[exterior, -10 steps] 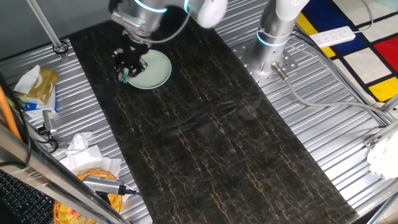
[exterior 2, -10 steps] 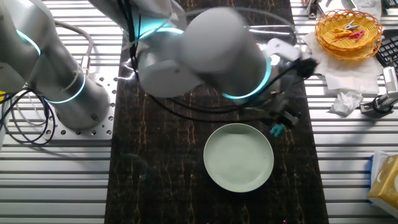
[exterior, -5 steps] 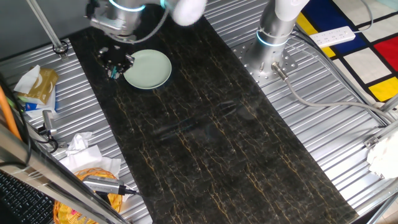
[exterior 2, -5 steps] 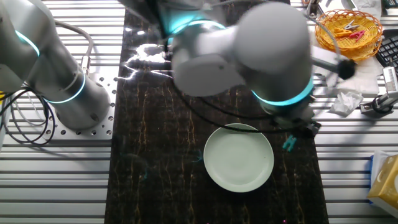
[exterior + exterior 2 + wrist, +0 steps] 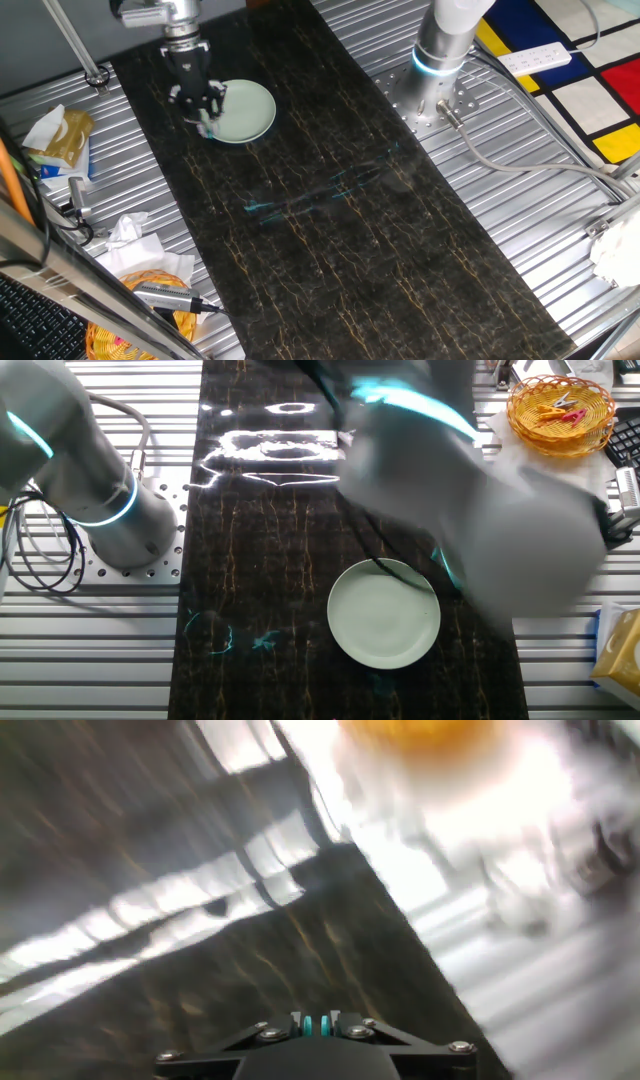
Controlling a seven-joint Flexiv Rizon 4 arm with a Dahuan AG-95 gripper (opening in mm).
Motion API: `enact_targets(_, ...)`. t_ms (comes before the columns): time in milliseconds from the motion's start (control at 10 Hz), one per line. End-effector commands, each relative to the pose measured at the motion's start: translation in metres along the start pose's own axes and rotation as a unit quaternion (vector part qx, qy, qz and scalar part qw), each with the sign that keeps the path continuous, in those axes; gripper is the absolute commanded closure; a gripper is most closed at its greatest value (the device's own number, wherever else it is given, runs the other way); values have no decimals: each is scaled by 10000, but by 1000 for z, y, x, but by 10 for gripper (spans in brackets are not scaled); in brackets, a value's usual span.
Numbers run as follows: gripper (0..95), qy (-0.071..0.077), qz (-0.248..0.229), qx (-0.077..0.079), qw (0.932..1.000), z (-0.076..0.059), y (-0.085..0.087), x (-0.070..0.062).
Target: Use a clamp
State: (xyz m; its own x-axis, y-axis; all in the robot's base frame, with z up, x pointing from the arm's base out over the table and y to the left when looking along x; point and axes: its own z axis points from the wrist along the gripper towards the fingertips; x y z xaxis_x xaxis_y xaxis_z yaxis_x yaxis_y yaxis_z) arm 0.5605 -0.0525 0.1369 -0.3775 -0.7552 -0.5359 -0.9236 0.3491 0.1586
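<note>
The round pale green plate (image 5: 248, 110) lies on the dark marbled mat; it also shows in the other fixed view (image 5: 385, 615). My gripper (image 5: 202, 110) hangs at the plate's left rim, pointing down. In the hand view the gripper (image 5: 322, 1022) is shut on the tiny teal clamp (image 5: 322, 1025), which shows as two teal tips between the black fingers (image 5: 296, 1021). The clamp shows as a small teal bit in one fixed view. In the other fixed view my blurred arm (image 5: 480, 510) hides the gripper.
An orange basket (image 5: 560, 408) and white tissues (image 5: 555, 525) lie off the mat's right side. A yellow box (image 5: 620, 650) stands at the right edge. The robot base (image 5: 440, 60) stands beside the mat. A bag (image 5: 60, 135) and crumpled paper (image 5: 130, 235) lie left of the mat.
The gripper swung out to the left of the plate and came back to its left rim, turning upright. The arm swept right in the other fixed view. The clamp stays held.
</note>
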Motion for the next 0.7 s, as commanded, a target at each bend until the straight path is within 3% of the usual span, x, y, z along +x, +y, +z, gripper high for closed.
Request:
enact_targets(100,950,406,94,757,9963,0,-23,19)
enact_targets(500,950,531,-101,652,9964,0,-24,19)
enact_targets(700,950,706,-228,513,9959,0,-23,19)
